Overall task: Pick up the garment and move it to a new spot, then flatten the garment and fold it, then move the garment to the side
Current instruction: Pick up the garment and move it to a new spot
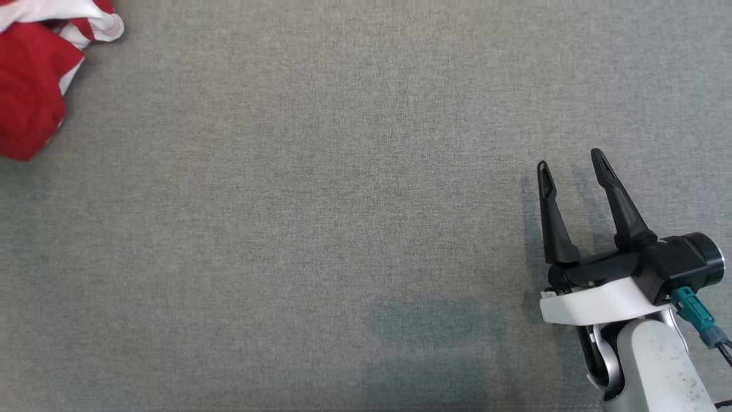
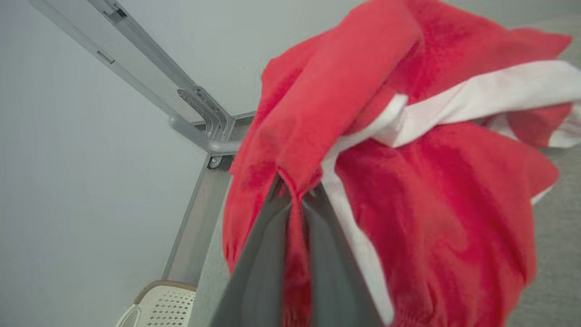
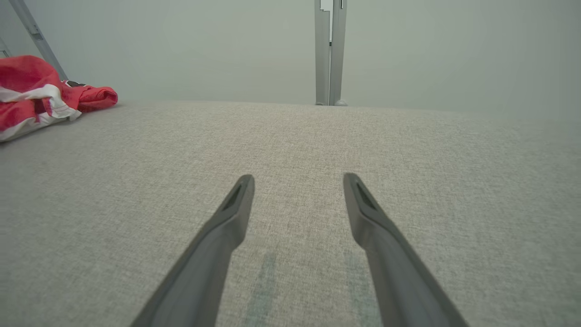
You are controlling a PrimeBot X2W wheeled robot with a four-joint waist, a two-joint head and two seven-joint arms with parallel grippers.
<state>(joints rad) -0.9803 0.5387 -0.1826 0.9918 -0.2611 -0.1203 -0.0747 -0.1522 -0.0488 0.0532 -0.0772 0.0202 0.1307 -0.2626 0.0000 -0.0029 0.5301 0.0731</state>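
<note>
The left fingers [image 2: 254,281] are squeezing shut on a fold of the red and white garment [image 2: 431,204]. A thin bit of red cloth is sitting pinched between them. The rest is bunching up in a big heap just past the tips.

In the head view the garment [image 1: 34,80] is lying at the far left corner of the grey counter [image 1: 343,200], and part of it is running off the edge of the picture. It is sitting in a crumpled lump, not flat and not folded. I cannot tell if it is lifting off the counter yet.

The right fingers [image 1: 620,200] are standing wide apart and holding nothing. They are pointing out over the counter at the near right, well apart from the garment. In the right wrist view the garment [image 3: 27,91] is showing far off at the left.

So I think the task is only just beginning. The grab is looking made, and that is the very first bit. Everything else is waiting:
- carrying the garment to a new spot
- spreading it flat
- folding it
- sliding it to the side

The wide grey middle of the counter is looking like a good place to bring it. The right fingers are probably going to help with the flattening and folding, since one pinch cannot spread cloth out. The pinch is holding only a small fold, so the cloth might be slipping out when the lifting starts.
</note>
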